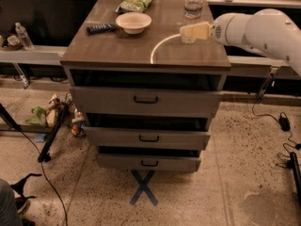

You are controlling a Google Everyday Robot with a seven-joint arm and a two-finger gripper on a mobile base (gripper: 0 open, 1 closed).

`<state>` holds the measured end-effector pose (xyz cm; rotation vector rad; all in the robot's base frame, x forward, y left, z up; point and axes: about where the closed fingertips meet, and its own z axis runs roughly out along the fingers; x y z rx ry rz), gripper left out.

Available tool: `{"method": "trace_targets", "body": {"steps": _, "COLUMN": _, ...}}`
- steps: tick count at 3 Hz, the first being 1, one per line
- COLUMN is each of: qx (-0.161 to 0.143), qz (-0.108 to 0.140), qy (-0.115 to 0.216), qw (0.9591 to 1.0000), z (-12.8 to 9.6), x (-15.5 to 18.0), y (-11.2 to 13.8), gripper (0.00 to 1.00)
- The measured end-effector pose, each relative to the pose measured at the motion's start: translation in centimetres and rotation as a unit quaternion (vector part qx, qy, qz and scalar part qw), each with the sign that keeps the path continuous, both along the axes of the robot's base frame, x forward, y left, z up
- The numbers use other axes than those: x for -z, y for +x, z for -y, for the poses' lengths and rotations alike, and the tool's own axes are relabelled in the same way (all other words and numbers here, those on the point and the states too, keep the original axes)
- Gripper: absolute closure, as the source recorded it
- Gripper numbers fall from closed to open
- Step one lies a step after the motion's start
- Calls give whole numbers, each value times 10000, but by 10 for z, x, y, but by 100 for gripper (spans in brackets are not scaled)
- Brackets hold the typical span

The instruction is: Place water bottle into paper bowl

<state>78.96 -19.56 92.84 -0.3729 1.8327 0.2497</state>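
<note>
Water bottle upright, long axis vertical, cap up; paper bowl at its 9 o'clock; tool at its base, grip cannot be told

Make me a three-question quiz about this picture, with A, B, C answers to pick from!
1. Where is the paper bowl?
A) on the floor
B) on the cabinet top
C) inside a drawer

2. How many drawer handles does the cabinet show?
A) three
B) one
C) six

3. How is the water bottle?
A) lying on its side
B) inside the bowl
C) standing upright

Answers:
1 B: the bowl sits on the cabinet top, to the left of the bottle.
2 A: there is one handle on each of the three drawer fronts.
3 C: the bottle stands cap-up on the cabinet top, and the gripper is at its lower part, reaching in from the right.
</note>
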Motion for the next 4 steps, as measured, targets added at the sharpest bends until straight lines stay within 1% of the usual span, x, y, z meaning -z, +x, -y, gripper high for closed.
{"method": "trace_targets", "body": {"steps": 1, "qx": 252, "qz": 152, "qy": 243, "qw": 9993, "z": -8, "x": 10, "y": 52, "gripper": 0}}
{"method": "trace_targets", "body": {"steps": 2, "qx": 265, "qz": 141, "qy": 260, "qw": 9992, "z": -10, "x": 11, "y": 54, "gripper": 0}}
{"method": "trace_targets", "body": {"steps": 3, "qx": 224, "qz": 291, "qy": 286, "qw": 9989, "z": -16, "x": 9, "y": 69, "gripper": 0}}
{"method": "trace_targets", "body": {"steps": 4, "qx": 198, "qz": 593, "qy": 341, "qw": 9975, "z": -24, "x": 2, "y": 92, "gripper": 0}}
